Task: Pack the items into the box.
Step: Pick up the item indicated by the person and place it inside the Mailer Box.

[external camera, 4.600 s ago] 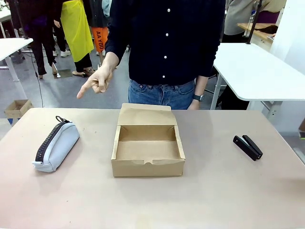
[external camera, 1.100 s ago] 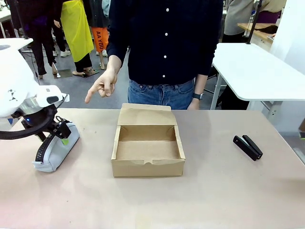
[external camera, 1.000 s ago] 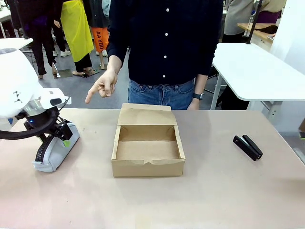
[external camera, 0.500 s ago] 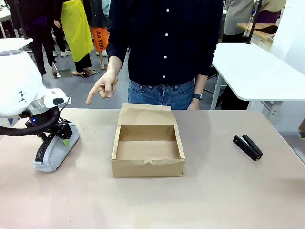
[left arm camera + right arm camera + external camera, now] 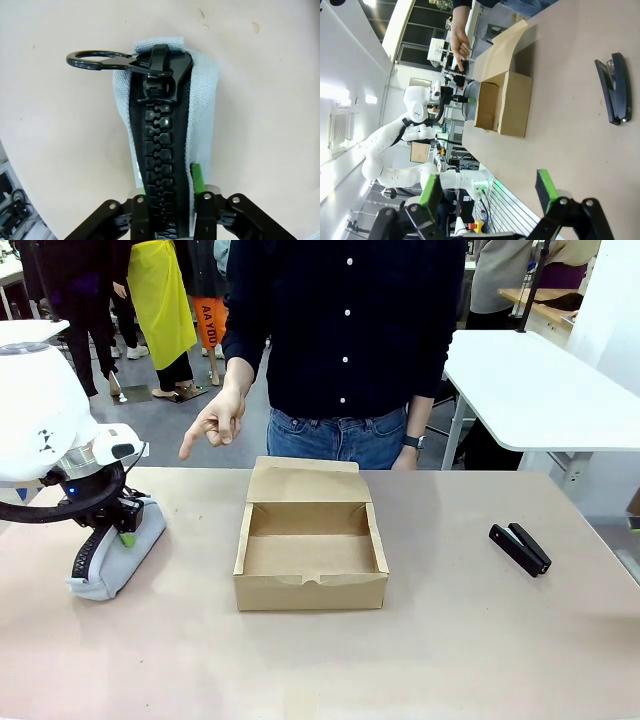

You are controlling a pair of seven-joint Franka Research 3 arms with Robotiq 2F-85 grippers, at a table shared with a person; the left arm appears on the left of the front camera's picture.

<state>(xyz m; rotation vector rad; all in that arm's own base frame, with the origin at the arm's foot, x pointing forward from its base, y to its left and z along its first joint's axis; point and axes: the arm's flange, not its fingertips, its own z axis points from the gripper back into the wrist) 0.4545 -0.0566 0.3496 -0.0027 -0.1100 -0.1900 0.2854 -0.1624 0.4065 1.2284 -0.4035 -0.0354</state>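
Item 1, my left pincer (image 5: 125, 530): down on the far end of the pouch (image 5: 112, 558) at the table's (image 5: 450, 650) left side. In the left wrist view my left pincer (image 5: 169, 186) straddles the pouch (image 5: 202, 100), a green pad (image 5: 197, 177) against each fabric side and the black zipper (image 5: 160, 145) running between my fingers. I am pinching the pouch. Its pull ring (image 5: 92, 58) lies flat on the table beside the far tip.

Item 2, my right pincer (image 5: 489, 186): spread wide, holding nothing, above bare table.

Item 3, box (image 5: 310, 590): centre of the table, open, flap lid (image 5: 305, 481) standing up at the back, nothing inside.

Item 4, stapler (image 5: 520, 548): lying on the right side, well apart from the box. In the right wrist view the stapler (image 5: 612, 92) lies beyond my green pads, with the box (image 5: 512, 105) farther off.

Item 5, person's hand (image 5: 213, 423): raised behind the table, index finger pointing down and to the left.
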